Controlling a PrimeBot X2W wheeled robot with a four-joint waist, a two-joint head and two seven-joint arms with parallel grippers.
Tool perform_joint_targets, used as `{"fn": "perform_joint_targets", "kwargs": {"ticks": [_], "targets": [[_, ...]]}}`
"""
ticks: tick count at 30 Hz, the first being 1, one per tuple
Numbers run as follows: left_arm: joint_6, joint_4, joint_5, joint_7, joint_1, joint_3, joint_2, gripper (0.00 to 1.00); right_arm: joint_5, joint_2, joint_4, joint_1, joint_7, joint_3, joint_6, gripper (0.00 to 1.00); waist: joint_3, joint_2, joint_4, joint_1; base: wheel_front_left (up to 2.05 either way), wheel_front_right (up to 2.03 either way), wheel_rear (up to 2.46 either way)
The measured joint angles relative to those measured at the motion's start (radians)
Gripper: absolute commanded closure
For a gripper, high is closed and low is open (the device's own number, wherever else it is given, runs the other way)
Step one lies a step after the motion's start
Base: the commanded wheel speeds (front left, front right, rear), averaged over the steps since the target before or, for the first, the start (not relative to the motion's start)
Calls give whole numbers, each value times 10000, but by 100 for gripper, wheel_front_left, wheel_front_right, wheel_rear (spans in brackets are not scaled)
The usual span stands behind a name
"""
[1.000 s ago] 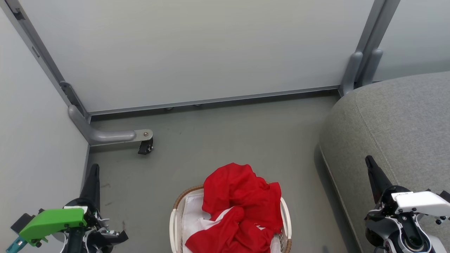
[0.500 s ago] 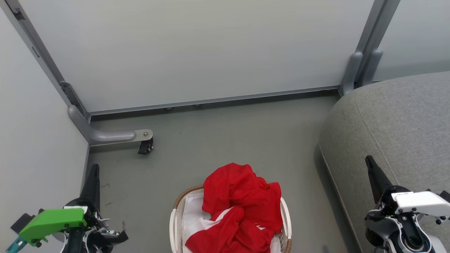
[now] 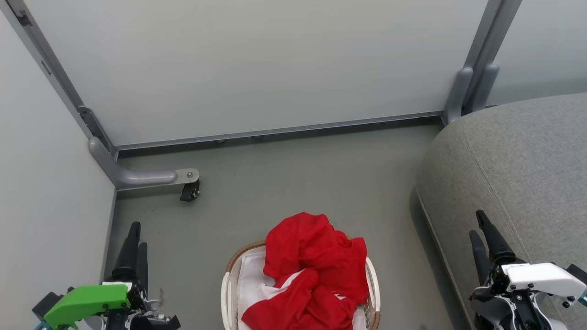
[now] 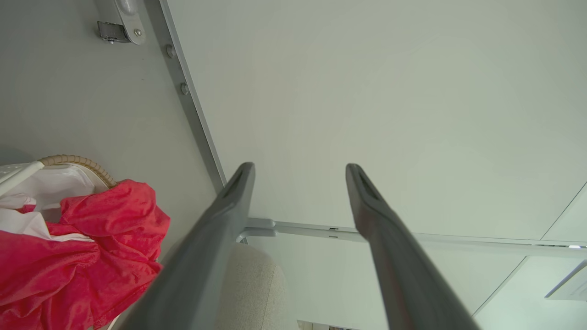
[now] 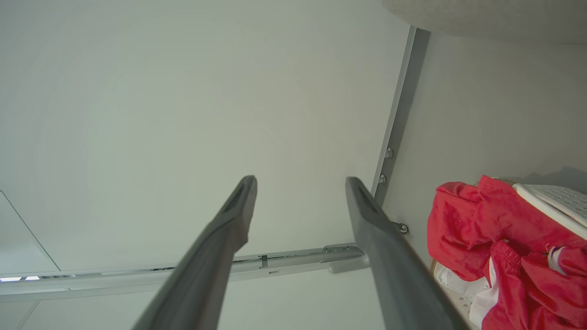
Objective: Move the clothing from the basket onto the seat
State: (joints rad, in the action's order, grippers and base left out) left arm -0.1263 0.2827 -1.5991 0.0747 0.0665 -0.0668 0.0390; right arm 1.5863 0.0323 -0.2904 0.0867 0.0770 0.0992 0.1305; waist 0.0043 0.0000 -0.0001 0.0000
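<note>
Both grippers have spread their fingers, which stood together a second ago, and sit slightly lower in the frame. Left gripper (image 3: pixel 137 234) at lower left and right gripper (image 3: pixel 477 223) at lower right stand with jaws apart, holding nothing. Clothing (image 3: pixel 316 261) lies heaped in the basket (image 3: pixel 238 255) at bottom centre, between the two and well apart from each, its red mound running up the frame. Neither arm looks clearly nearer, though the right one shows against the seat (image 3: pixel 518 165).
</note>
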Motion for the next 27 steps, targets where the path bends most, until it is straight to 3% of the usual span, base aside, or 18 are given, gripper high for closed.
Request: {"fn": "perform_joint_targets", "kwargs": {"ticks": [12,27], "targets": [[0,-290,1323,-545,-1,368,2,0,-1668,10,40,-3,-537,332,0,0,20,0,22,0,0,0,0],[52,-867,4426,-1131,18,681,10,0,-4587,42,832,-3,-1131,439,0,0,78,0,57,0,0,0,0]]}}
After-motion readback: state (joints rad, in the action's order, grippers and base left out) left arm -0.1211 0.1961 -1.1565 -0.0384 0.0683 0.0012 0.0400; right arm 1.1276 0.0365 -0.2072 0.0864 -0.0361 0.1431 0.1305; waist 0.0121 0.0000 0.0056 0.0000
